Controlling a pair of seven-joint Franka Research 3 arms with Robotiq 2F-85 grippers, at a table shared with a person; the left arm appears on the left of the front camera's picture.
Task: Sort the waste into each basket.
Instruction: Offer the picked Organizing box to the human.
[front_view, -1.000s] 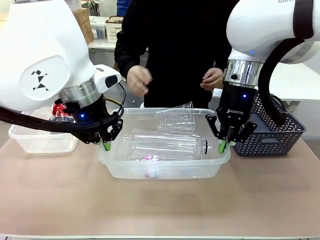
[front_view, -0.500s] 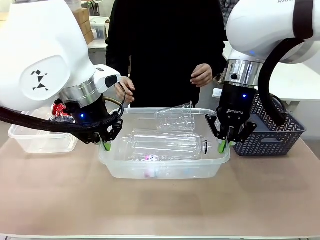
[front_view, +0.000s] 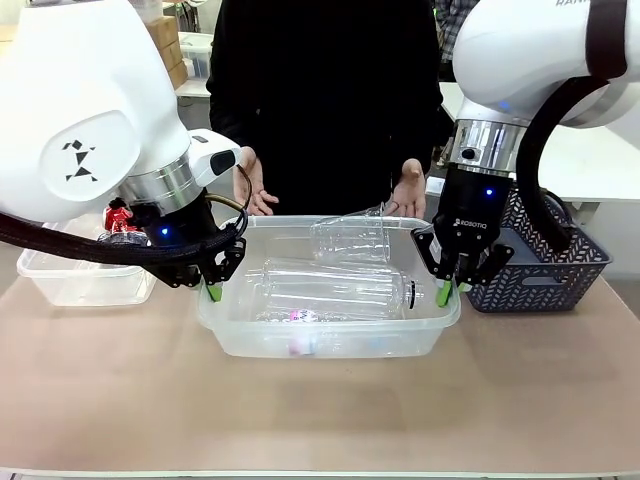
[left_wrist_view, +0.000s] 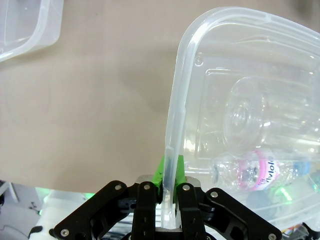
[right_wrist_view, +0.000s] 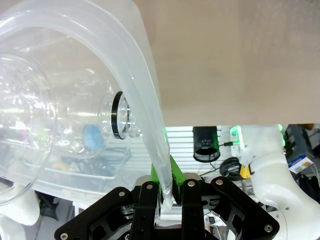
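Both arms share the load: the left gripper (front_view: 213, 292) pinches the middle tub's (front_view: 330, 345) left rim and the right gripper (front_view: 444, 292) its right rim, fingers clamped tight, keeping it level. Clear bottles (front_view: 335, 288) lie inside it.

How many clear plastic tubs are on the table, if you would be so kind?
2: one clear tub at centre, its rim gripped by both arms' fingers, and another at the robot's left, partly hidden behind the left arm.
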